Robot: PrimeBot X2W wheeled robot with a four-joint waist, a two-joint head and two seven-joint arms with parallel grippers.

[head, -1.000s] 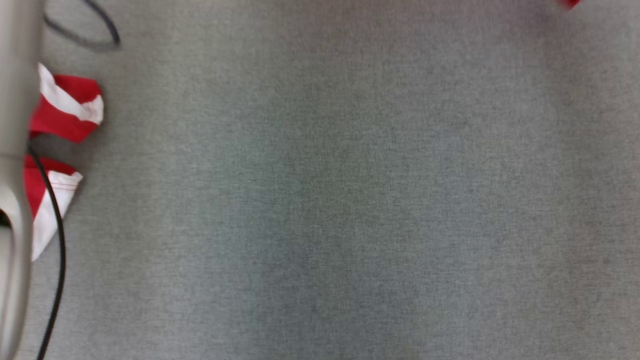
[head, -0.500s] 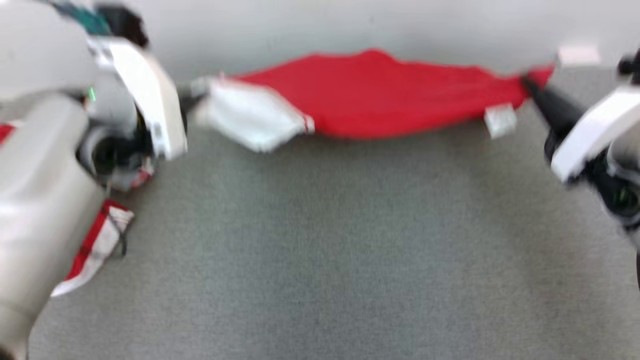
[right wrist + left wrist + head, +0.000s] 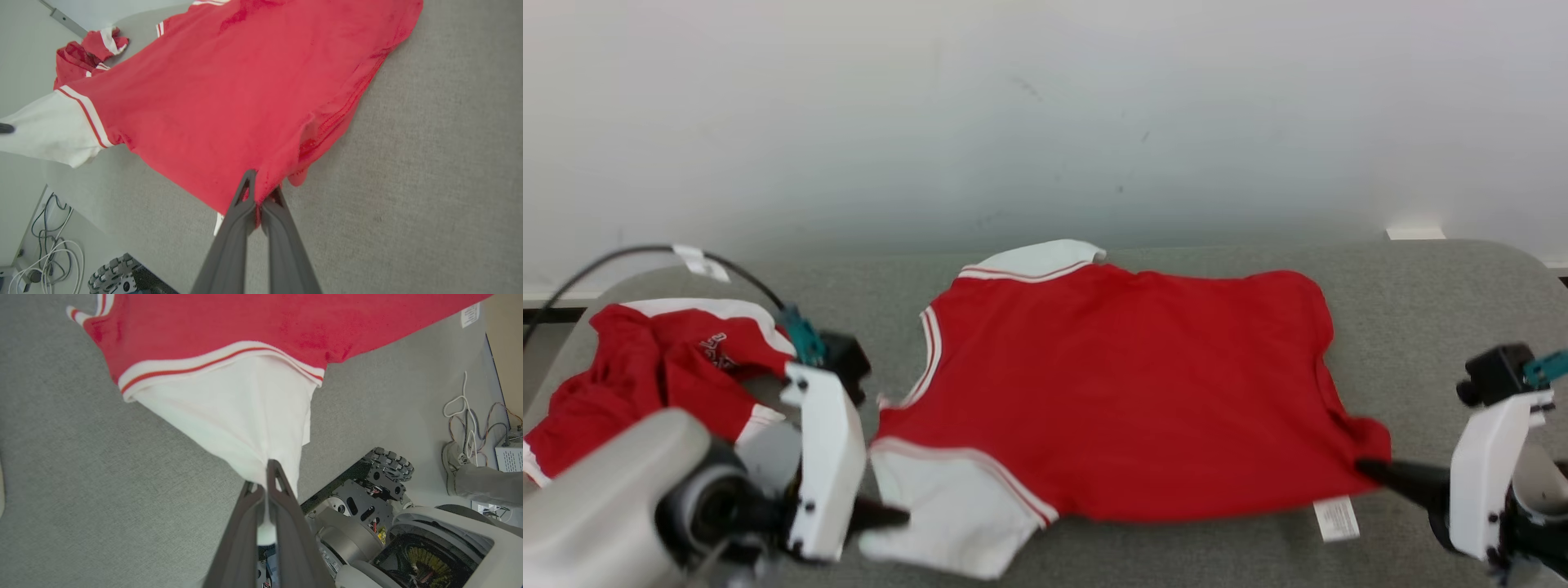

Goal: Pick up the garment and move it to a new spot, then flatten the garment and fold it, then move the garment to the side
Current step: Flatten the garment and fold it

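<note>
Head view tilted up since a second back, so the shift of the whole picture is down to the camera, not the cloth. Real change: garment (image 3: 1127,392), half a second ago a taut, blurred red band strung between both grippers, now laid out across the grey table (image 3: 1421,327), body panel spread nearly flat, far sleeve toward the rear edge.

Left gripper (image 3: 261,477): fingers pressed together on the cuff of the white sleeve (image 3: 947,514), cloth pinched between them. Right gripper (image 3: 261,185): likewise closed, on the red hem corner, just beside the white label (image 3: 1335,518).

Near edge seemingly a little lifted at both pinch points; some puckering by the right-hand hem.

Second red-and-white bundle (image 3: 662,367) crumpled at the table's left end, apart from the working piece.

Judgement: move to new spot as good as done; flattening under way. Next, probably: lower and release both corners, then smooth the hem wrinkles before any fold. Risk: drag on release, sleeve bunching again.
</note>
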